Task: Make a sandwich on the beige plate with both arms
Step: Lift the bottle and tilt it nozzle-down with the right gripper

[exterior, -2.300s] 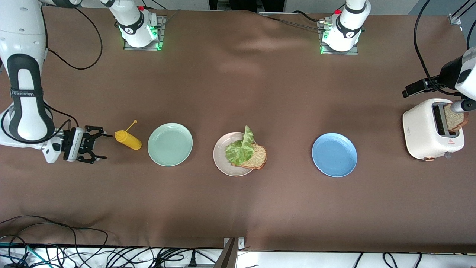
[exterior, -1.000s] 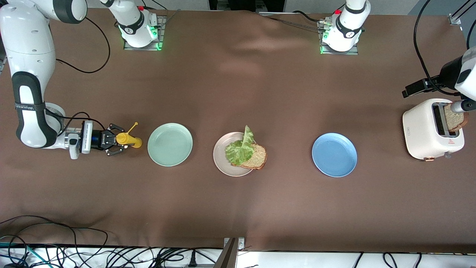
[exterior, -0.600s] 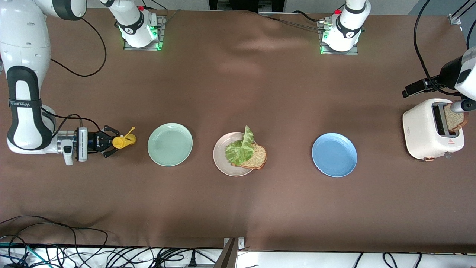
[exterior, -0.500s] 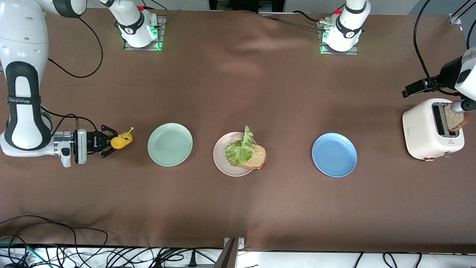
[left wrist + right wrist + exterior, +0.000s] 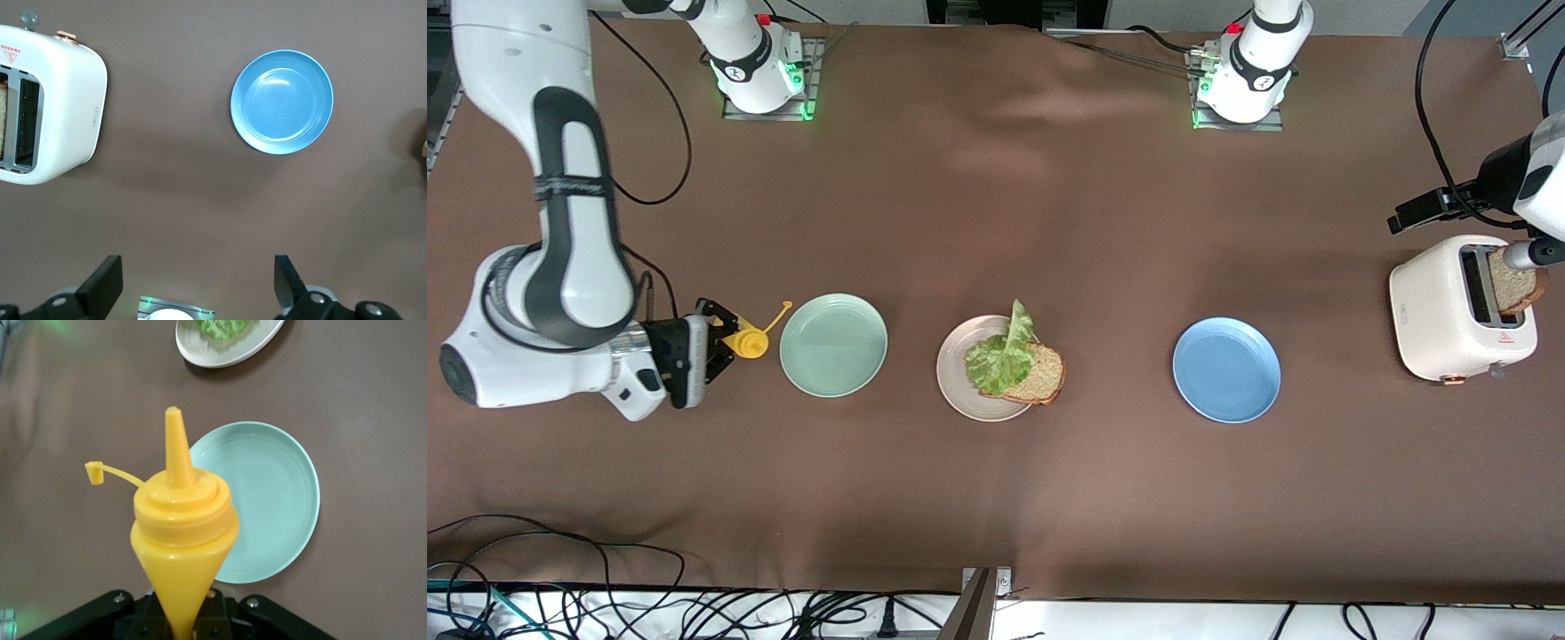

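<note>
The beige plate [image 5: 956, 387] sits mid-table with one bread slice [image 5: 1040, 378] hanging over its rim and a lettuce leaf [image 5: 1000, 356] on top. A second bread slice [image 5: 1513, 286] stands in the toaster [image 5: 1440, 311]. My right gripper [image 5: 725, 342] is shut on a yellow squeeze bottle [image 5: 749, 341] and holds it beside the mint-green plate [image 5: 833, 345], nozzle toward the plates. The right wrist view shows the bottle [image 5: 183, 520] clamped in that gripper [image 5: 180, 623]. My left gripper [image 5: 193, 293] is open and empty, high over the table by the toaster [image 5: 60, 107]; the left arm waits.
A blue plate [image 5: 1226, 370] lies between the beige plate and the toaster; it also shows in the left wrist view [image 5: 281, 101]. The mint-green plate [image 5: 267, 500] and the beige plate's rim [image 5: 213, 353] show in the right wrist view. Cables run along the table edge nearest the front camera.
My right gripper reached the yellow bottle standing on the table, shut on it, lifted it and swung it toward the mint-green plate. The left arm has not moved.
</note>
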Motion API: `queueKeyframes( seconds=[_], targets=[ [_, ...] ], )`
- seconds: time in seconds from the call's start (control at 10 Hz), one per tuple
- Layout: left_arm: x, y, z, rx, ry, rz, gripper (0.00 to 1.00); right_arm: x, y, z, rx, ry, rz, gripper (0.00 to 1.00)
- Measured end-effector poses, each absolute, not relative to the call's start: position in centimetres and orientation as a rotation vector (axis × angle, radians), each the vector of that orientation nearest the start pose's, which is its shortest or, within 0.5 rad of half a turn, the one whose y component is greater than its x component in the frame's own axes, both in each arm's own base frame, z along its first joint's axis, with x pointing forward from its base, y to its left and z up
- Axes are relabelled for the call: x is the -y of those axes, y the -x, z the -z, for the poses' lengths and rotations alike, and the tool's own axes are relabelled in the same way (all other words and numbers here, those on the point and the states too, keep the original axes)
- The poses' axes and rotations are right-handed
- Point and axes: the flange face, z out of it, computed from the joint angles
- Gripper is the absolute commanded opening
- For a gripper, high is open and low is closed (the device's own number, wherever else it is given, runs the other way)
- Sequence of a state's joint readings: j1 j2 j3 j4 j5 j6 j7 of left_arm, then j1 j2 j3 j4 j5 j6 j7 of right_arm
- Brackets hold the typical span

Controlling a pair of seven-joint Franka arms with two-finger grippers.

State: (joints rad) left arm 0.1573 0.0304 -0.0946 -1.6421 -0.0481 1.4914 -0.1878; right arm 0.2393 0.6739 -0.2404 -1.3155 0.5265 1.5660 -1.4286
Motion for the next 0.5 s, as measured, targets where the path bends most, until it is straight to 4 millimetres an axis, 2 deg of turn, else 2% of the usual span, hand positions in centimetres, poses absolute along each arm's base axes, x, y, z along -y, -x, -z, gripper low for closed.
queueKeyframes(
  seconds=[0.2, 0.3, 0.5],
  targets=[
    [-2.9, -54.9, -56.9, 0.395, 3.143, -0.292, 1.00, -13.7, -68.6, -36.1, 1.705, 2.149, -0.198, 0.00],
    [-3.0, -54.9, -56.8, 0.396, 3.143, -0.292, 1.00, -16.4, -68.6, -37.1, 1.726, 2.203, -0.230, 0.00],
    [-3.0, -54.9, -56.8, 0.396, 3.143, -0.292, 1.00, -23.2, -67.9, -37.1, 1.877, 2.317, -0.364, 0.00]
  ],
)
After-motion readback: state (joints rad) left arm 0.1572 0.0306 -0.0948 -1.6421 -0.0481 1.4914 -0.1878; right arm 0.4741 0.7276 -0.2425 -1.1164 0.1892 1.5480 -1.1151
